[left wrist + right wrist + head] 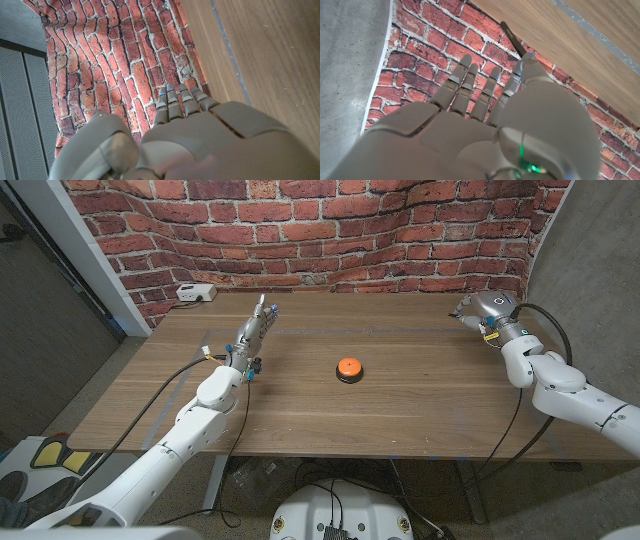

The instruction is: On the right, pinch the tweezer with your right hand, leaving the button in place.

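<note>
An orange button (348, 368) on a black base sits at the middle of the wooden table (420, 415). My right hand (479, 309) is at the far right of the table, well away from the button. In the right wrist view a thin dark tweezer (511, 36) sticks out past the thumb tip of that hand (485, 125), pinched between thumb and finger, while the other fingers reach straight on. At the far left my left hand (254, 329) holds nothing, with its fingers (177, 102) straight and together.
A small white box (195, 293) lies at the table's back left corner. A brick-patterned backdrop (330, 230) stands right behind the table. Cables run along both arms. Bare wood lies between the button and each hand.
</note>
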